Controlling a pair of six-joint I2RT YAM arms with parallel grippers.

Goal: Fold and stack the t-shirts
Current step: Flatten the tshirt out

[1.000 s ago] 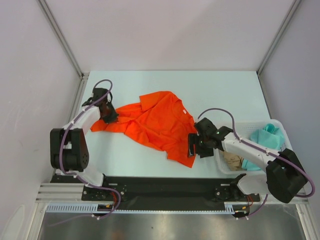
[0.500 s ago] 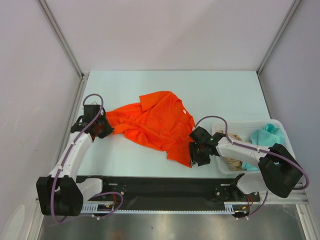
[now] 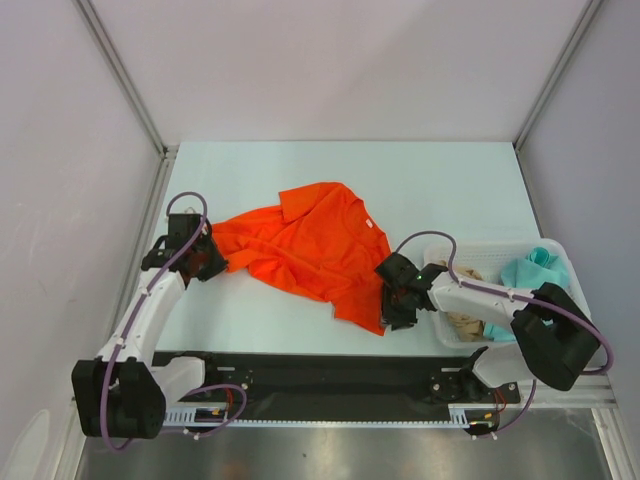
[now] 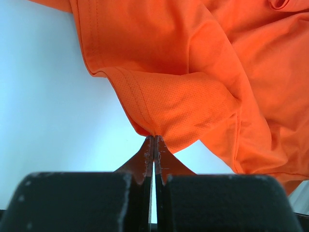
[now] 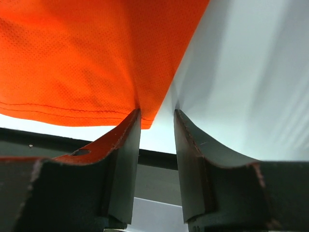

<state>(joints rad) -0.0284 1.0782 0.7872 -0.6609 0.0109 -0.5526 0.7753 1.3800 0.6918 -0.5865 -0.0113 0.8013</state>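
T-shirt (image 3: pixel 310 245) in orange-red lies slantwise between the hands: left hand (image 4: pixel 154 138) pinches its left edge, right hand (image 5: pixel 157 115), fingers parted, sits at the near-right hem corner, not gripping it.

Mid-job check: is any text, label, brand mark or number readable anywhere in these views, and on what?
None can be read.
The orange t-shirt is plain in all three views, with no print or tag showing.
The teal t-shirt and the beige t-shirt in the white basket show no lettering.
The ribbed strip along the front rail is too fine to tell whether it carries any figures.
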